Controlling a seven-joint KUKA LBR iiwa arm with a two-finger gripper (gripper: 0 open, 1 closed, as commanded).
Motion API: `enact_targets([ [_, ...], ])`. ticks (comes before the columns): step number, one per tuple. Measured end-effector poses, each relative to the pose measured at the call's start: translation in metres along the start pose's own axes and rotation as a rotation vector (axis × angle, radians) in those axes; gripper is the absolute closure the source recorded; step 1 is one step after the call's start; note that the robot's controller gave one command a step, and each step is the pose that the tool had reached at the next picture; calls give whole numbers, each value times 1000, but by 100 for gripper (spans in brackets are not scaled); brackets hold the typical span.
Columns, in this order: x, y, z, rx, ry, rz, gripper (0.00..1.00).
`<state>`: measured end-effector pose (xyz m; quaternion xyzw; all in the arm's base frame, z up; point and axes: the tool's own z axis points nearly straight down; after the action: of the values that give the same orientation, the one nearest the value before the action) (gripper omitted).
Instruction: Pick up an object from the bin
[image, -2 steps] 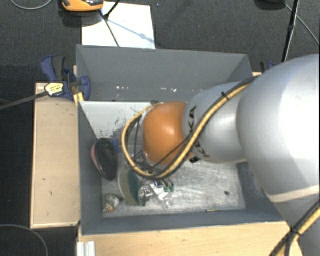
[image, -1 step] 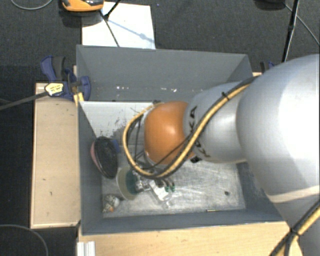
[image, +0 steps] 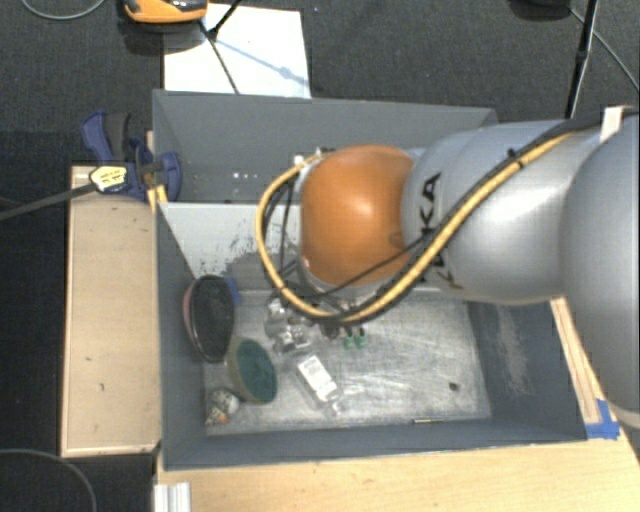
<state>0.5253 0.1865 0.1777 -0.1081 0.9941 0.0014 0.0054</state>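
Several small things lie on the scratched grey metal floor of the bin (image: 430, 350). The gripper (image: 288, 328), under the arm's glossy orange cover (image: 350, 215), hangs at mid-floor; whether it is spread or closed cannot be told. Just near-right of it lies what looks like a clear packet (image: 318, 380) with a white label, its print unreadable. Small green bits (image: 352, 341) sit just right. Leftward lie a dark oval brush (image: 208, 315), a round green disc (image: 255, 370) and a crumpled silvery lump (image: 220, 403). Black letters (image: 432, 200) on the arm's grey shell partly read KUKA.
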Motion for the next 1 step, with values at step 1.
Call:
enact_targets([
  [1,2,0,5,1,9,4,0],
])
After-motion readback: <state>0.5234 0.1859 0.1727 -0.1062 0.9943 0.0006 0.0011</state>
